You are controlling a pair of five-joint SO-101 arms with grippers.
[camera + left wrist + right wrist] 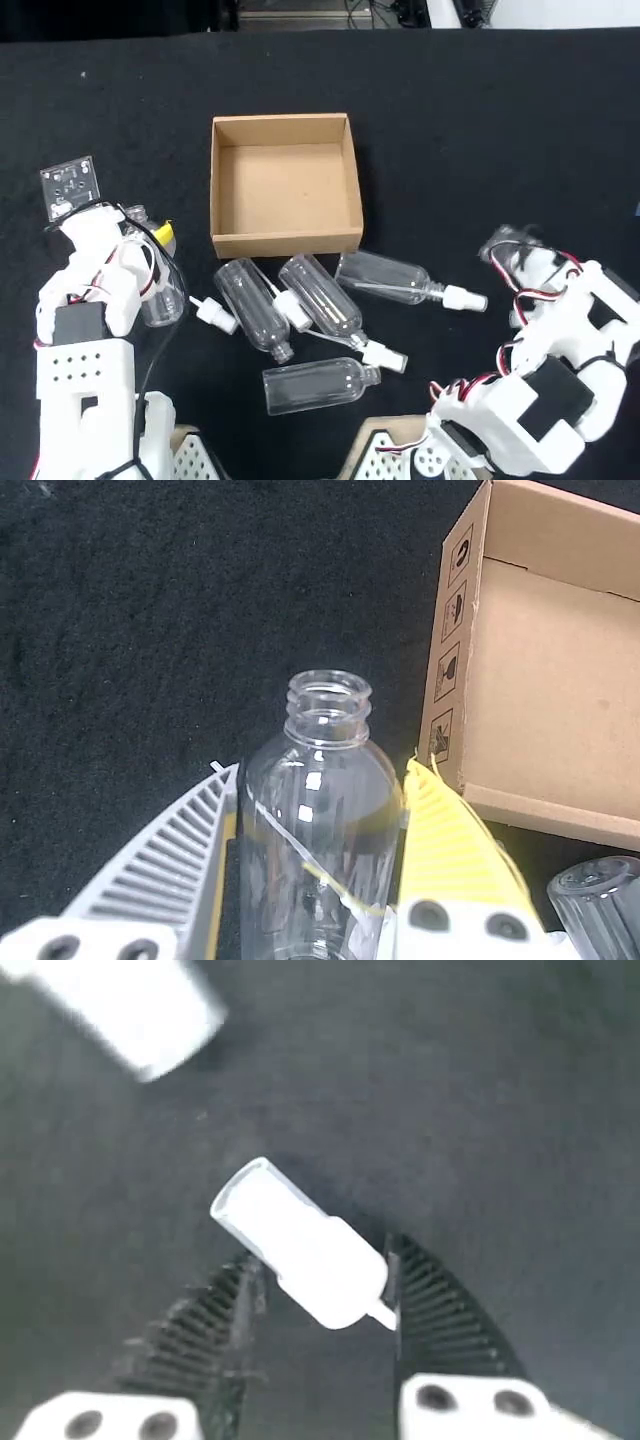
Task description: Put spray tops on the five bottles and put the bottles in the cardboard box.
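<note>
My left gripper (320, 772) is shut on a clear bottle (325, 720) with an open neck, held between a grey and a yellow finger. In the high view this gripper (145, 237) sits left of the cardboard box (285, 240), whose wall (520, 680) stands beside the bottle. My right gripper (320, 1255) is part open around a white spray top (290, 1230) just above the black cloth, at the right side of the table (503, 247). Below the box lie three capless bottles and one bottle (322, 297) (385, 275) with a spray top.
A loose white spray top (215, 314) lies left of the bottles. The blurred cap (140, 1010) of a lying bottle is close to my right gripper. A marker card (70, 186) sits at the far left. Black cloth (500, 130) covers the table.
</note>
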